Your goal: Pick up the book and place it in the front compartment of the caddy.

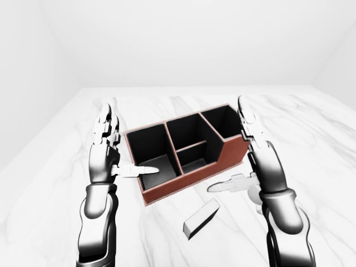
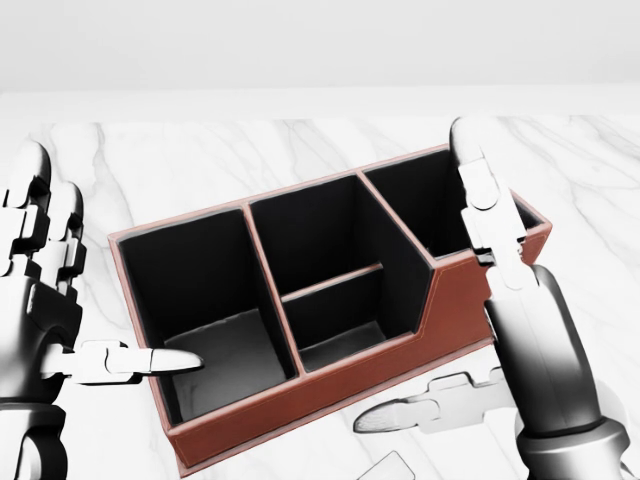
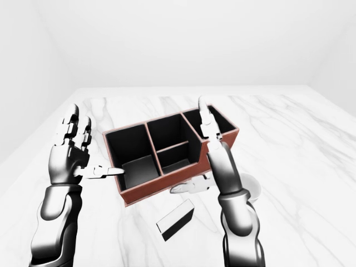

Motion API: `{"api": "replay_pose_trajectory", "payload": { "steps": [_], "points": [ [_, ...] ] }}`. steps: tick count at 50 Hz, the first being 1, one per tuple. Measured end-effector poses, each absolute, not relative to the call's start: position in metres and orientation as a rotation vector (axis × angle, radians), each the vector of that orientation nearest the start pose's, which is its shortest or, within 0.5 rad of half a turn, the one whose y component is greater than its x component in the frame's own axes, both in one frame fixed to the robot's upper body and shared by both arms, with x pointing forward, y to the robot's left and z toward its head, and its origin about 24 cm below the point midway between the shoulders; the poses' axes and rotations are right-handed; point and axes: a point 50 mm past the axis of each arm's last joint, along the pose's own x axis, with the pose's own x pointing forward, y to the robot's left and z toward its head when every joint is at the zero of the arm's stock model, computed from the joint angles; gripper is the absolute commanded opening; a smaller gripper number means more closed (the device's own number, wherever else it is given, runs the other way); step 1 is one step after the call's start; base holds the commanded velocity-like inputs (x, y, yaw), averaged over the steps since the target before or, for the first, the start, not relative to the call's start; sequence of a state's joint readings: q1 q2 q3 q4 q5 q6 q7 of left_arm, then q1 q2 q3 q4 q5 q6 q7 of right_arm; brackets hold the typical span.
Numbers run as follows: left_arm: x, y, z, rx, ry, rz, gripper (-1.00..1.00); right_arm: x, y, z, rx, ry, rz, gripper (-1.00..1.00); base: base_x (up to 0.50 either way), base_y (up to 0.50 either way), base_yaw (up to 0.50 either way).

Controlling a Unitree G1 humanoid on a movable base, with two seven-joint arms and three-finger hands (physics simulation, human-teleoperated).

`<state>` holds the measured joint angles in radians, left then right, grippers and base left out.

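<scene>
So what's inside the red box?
Nothing that shows. The caddy has dark compartments, and the floors you can see are bare. The left hand pokes its thumb over one corner, and the walls hide some floor. The book lies outside on the table.

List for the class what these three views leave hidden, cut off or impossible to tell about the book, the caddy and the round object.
- book: the head view's bottom edge cuts it, only a corner shows; its cover is unreadable in the eye views.
- caddy: in the head view the right robot hand covers part of its right compartment.
- pale round object: in the left-eye view the right arm hides most of it; what it is cannot be told.
</scene>
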<state>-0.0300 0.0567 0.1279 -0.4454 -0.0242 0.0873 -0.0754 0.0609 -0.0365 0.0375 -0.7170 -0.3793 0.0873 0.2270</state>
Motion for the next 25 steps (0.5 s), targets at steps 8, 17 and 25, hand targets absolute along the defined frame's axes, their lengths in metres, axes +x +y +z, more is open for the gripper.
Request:
{"api": "replay_pose_trajectory", "payload": {
  "steps": [8, 17, 25],
  "points": [
    [0.241, 0.178, 0.143, 0.068, -0.384, 0.028, 1.00, 0.197, -0.134, 0.175, -0.500, -0.517, 0.140, 1.00, 0.00, 0.00, 0.00],
    [0.241, 0.178, 0.142, 0.069, -0.378, 0.028, 1.00, 0.190, -0.129, 0.173, -0.561, -0.500, 0.181, 1.00, 0.00, 0.00, 0.00],
    [0.241, 0.178, 0.141, 0.069, -0.374, 0.028, 1.00, 0.184, -0.125, 0.172, -0.604, -0.484, 0.208, 1.00, 0.00, 0.00, 0.00]
  ]
}}
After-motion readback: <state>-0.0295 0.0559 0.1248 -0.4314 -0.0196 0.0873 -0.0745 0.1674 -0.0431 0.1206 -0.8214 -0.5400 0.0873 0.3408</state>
